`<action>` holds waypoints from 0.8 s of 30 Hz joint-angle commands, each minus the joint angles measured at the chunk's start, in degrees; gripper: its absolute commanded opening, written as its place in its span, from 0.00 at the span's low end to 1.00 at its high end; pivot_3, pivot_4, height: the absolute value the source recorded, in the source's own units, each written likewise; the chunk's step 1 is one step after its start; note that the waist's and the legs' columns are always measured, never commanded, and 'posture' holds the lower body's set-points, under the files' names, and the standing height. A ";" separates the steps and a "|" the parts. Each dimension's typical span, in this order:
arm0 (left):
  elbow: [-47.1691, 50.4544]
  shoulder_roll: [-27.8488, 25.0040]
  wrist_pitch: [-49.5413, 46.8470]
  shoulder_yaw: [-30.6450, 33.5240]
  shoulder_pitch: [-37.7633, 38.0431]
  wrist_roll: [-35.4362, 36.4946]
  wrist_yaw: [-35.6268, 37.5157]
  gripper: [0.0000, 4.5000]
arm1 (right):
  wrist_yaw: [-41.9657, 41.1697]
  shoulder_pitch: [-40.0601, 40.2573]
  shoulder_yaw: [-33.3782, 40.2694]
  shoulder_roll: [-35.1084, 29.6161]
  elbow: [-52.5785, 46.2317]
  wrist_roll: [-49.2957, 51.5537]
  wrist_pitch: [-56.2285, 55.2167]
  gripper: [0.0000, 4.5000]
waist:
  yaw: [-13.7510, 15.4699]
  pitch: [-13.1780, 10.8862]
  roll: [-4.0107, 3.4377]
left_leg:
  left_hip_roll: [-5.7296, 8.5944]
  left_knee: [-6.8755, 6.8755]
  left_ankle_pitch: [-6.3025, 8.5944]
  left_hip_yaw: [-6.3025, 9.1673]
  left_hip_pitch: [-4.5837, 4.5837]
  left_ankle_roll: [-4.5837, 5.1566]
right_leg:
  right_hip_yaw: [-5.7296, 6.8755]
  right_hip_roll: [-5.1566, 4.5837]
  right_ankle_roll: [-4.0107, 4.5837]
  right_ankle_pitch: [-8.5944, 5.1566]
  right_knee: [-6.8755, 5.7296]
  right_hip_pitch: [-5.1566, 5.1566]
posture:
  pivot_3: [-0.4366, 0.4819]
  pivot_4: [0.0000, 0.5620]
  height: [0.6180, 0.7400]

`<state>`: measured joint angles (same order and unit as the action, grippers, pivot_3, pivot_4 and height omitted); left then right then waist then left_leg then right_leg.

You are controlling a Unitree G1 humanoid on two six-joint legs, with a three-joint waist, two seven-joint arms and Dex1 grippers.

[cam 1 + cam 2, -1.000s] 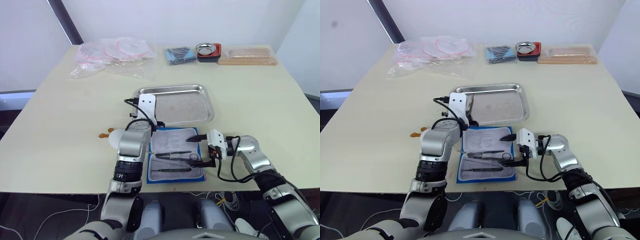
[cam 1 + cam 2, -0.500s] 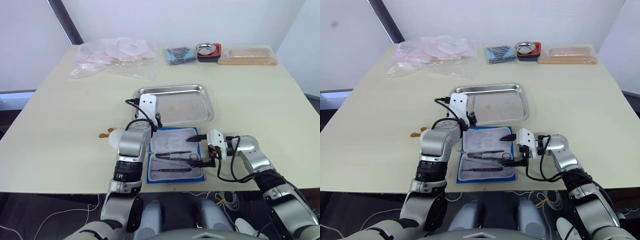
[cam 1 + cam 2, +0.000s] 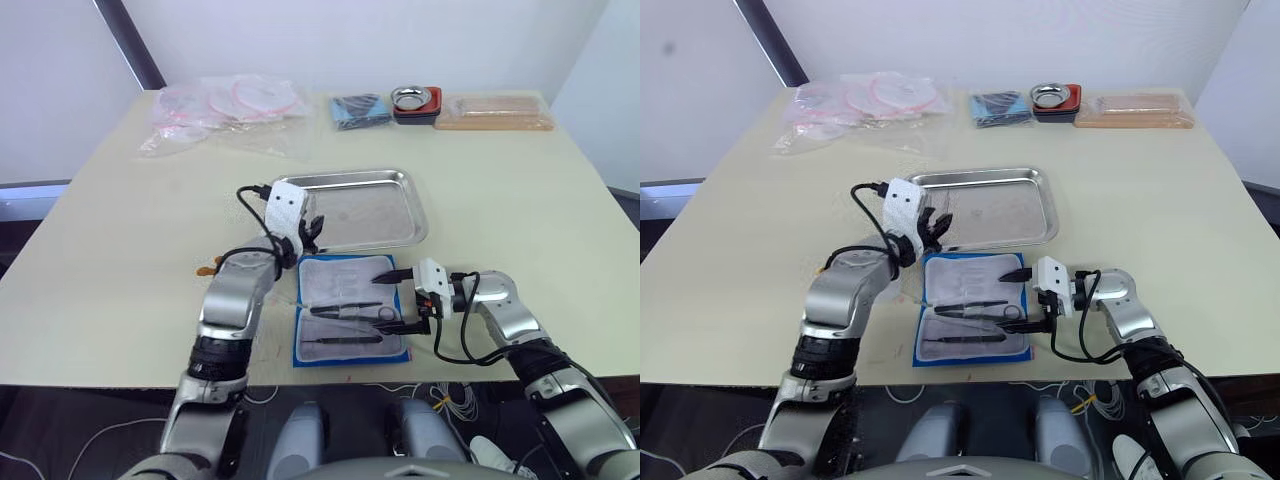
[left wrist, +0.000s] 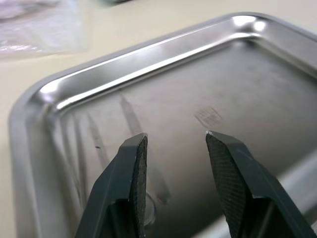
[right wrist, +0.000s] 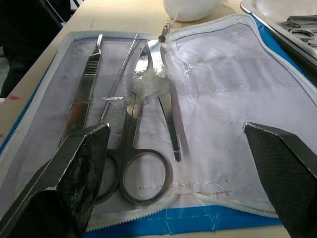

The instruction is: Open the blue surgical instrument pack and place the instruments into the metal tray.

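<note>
Pack [image 3: 350, 310] lies unfolded beside the tray [image 3: 413, 205]; both claws, left [image 4: 176, 148] and right [image 3: 400, 298], gape empty; next, pinch the scissors [image 5: 148, 124].

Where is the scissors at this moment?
The scissors lies in the open blue pack, near the table's front edge just in front of the metal tray, with the right gripper open over the pack's right side.
</note>
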<state>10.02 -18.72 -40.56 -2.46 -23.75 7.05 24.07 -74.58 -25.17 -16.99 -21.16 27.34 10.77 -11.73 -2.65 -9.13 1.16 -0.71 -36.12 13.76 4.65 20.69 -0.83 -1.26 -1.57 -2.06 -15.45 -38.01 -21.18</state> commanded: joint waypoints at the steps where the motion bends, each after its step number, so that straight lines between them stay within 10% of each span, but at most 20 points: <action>1: 4.46 -5.11 8.55 0.73 2.86 4.80 11.53 0.44 | 0.35 3.20 -3.66 -0.06 4.19 -4.75 1.57 1.00 | 0.07 0.00 0.02 | 0.00 0.00 0.00 0.00 0.00 -0.01 | 0.02 -0.03 0.01 0.00 0.01 0.00 | 0.48 0.27 1.00; 19: -4.11 -31.07 30.47 11.03 13.18 20.18 54.76 0.44 | 0.03 4.00 -3.45 -0.72 2.94 -4.41 2.06 1.00 | 0.28 -0.02 0.06 | -0.11 0.26 0.00 -0.16 0.09 0.02 | -0.17 -0.30 0.30 -0.13 0.12 -0.33 | 0.48 0.27 1.00; 24: -4.91 -35.16 31.12 11.45 12.96 24.35 64.63 0.89 | -0.36 4.08 -3.35 -1.05 2.72 -4.29 2.03 1.00 | 0.20 -0.05 0.13 | -0.32 0.40 0.00 -0.37 0.11 0.03 | -0.31 -0.21 0.30 -0.14 0.16 -0.38 | 0.48 0.27 1.00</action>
<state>4.30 -52.33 -10.34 6.96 -10.30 29.00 84.99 -74.73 -24.37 -16.96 -21.42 25.82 10.78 -11.62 -2.45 -9.18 1.28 -1.04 -35.68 13.76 4.28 20.81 -0.80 -1.59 -1.77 -1.75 -15.59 -37.85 -21.58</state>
